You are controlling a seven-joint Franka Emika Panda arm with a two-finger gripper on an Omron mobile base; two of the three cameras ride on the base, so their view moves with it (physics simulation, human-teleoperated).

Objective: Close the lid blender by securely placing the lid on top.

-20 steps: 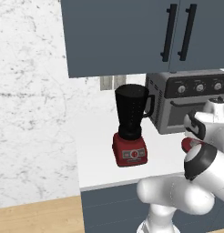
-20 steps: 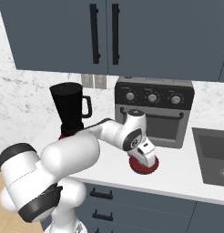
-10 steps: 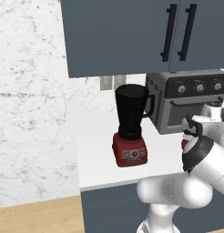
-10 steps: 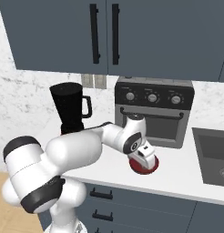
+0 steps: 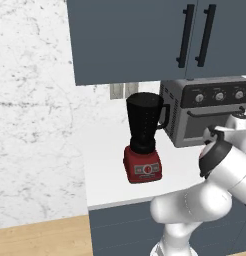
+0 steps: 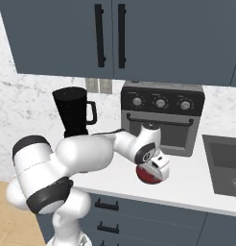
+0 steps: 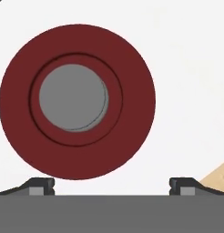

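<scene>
The two-finger gripper (image 7: 112,184) hangs with its jaws spread wide and nothing between them, its two small dark fingertips (image 7: 41,184) set well apart, pointing straight down at the white counter (image 7: 186,91). Directly beneath it lies the round dark red lid with a grey centre disc (image 7: 76,101), flat on the counter and off toward one fingertip's side rather than centred between the two; the fingertips do not touch it. From the right base view the gripper (image 6: 156,169) sits just above the lid (image 6: 145,176), in front of the grey toaster oven with three knobs (image 6: 162,120). The blender, a tall tapered black jar with a side handle on a squat red base (image 5: 143,137), stands well apart from the gripper, off to its left beside the oven (image 5: 205,112), its jar mouth open.
</scene>
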